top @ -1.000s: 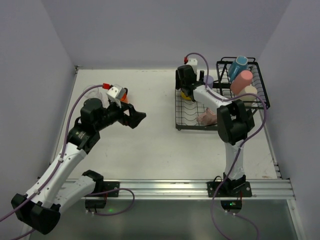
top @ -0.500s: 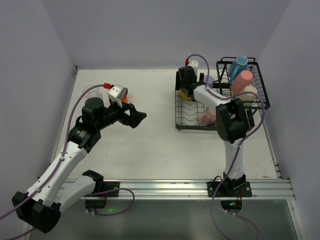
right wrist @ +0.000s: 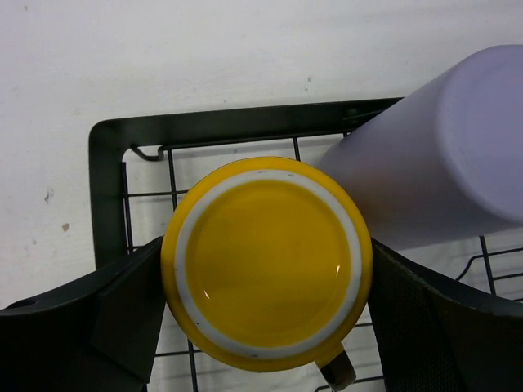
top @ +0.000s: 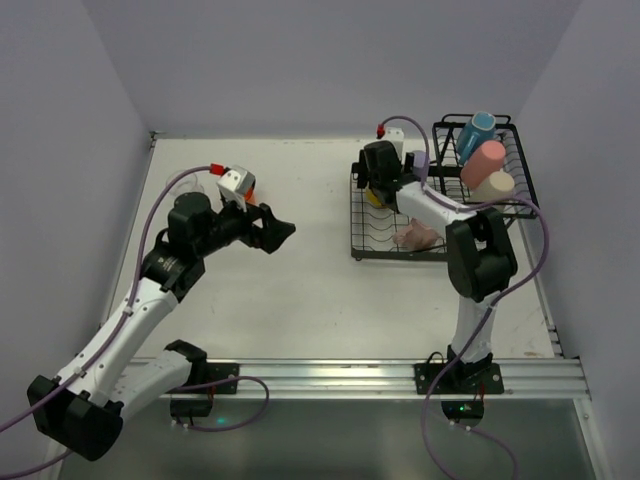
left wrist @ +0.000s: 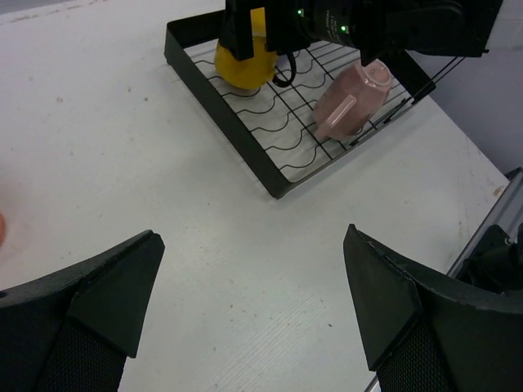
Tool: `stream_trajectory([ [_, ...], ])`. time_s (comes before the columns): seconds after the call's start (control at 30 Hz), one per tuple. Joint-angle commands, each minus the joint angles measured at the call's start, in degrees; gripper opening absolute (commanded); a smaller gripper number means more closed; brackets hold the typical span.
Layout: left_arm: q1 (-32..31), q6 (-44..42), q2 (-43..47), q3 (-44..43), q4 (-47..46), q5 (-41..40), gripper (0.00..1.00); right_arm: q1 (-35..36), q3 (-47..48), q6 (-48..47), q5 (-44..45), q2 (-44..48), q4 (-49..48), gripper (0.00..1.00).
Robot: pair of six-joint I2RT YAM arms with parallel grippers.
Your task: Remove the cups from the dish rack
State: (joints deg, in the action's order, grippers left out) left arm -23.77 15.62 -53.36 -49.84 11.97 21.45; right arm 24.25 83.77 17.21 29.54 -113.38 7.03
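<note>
Yellow mug (right wrist: 265, 261) sits upside down, glazed base up, in the corner of the dish rack (right wrist: 106, 163) tray section, at centre of the right wrist view; handle stub shows at its lower edge. Lavender tumbler (right wrist: 441, 155) lies touching or just beside it, upper right. Right gripper (top: 377, 190) straddles the mug, fingers (right wrist: 122, 302) at left and right of the body with almost no gap; cannot tell whether the pads are pressing yet. Left gripper (left wrist: 252, 245) is spread wide and empty, over bare table left of the rack. Pale pink mug (left wrist: 351, 102) lies on its side further along the tray. Handling judgement: the mug looks like glazed ceramic, so rigid, moderately heavy for its size, slick and chip-prone against the wire. Best hold is across the round body, clear of the handle, with firm closure before lifting. Risk: it may nudge the tumbler on the way up.
</note>
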Motion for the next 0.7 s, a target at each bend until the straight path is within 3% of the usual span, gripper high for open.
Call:
stream_trajectory([
  [0.0, -0.2, 4.2, -0.5, 0.1, -5.4, 2.4, 1.0, 2.0, -1.5, -2.0, 3.9, 10.3, -10.4, 0.47],
  [0.17, -0.2, 11.1, -2.0, 2.2, -9.7, 3.3, 1.0, 3.9, -6.6, -1.7, 1.3, 16.4, -13.6, 0.47],
  [0.33, -0.2, 17.5, -4.4, 5.5, -20.5, 6.1, 1.0, 6.2, -11.7, 2.0, -4.0, 23.5, -14.6, 0.47],
  [0.47, -0.2, 22.3, -7.5, 8.2, -29.2, 8.8, 0.97, 6.2, -18.0, 13.9, -20.2, 33.2, -17.6, 0.47],
  [0.67, -0.6, 29.5, -13.0, 11.1, -42.1, 12.7, 0.88, 6.2, -28.0, 27.8, -34.7, 41.2, -27.4, 0.49],
])
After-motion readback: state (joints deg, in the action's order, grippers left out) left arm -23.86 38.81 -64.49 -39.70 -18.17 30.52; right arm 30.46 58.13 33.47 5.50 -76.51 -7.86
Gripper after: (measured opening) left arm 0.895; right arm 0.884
